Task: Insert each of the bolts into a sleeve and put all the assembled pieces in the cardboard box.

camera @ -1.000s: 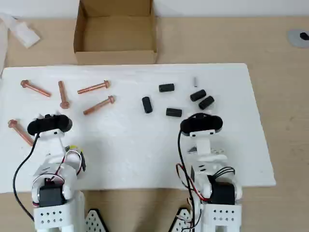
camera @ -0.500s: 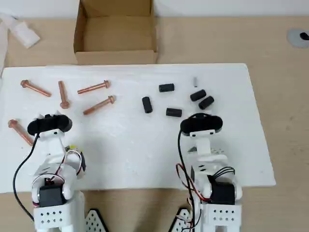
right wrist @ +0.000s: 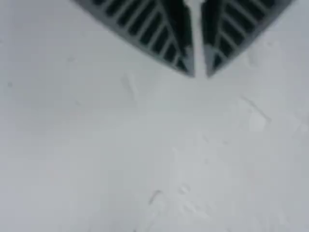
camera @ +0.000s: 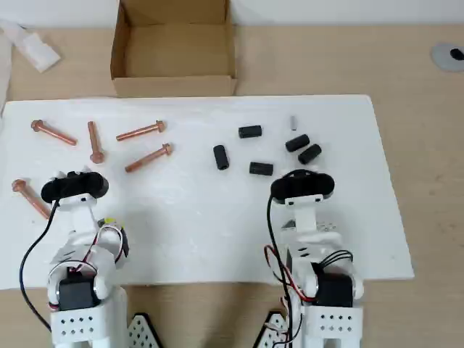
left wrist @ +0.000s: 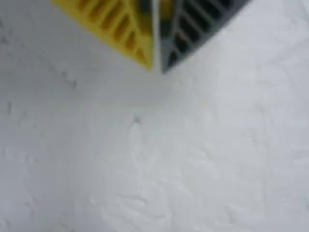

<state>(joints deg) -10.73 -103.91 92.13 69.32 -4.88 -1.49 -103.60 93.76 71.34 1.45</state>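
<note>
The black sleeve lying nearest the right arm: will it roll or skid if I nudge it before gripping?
Likely to roll: the sleeve is a short cylinder lying on its side on the white sheet. It looks small, so probably light and easily knocked. Its round flanks may slip from a pinch.

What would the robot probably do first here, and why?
Probably open the left hand and reach for the nearest bolt: that hand is shut and empty over the white mat, every bolt lies without a sleeve, and the cardboard box holds nothing.
</note>
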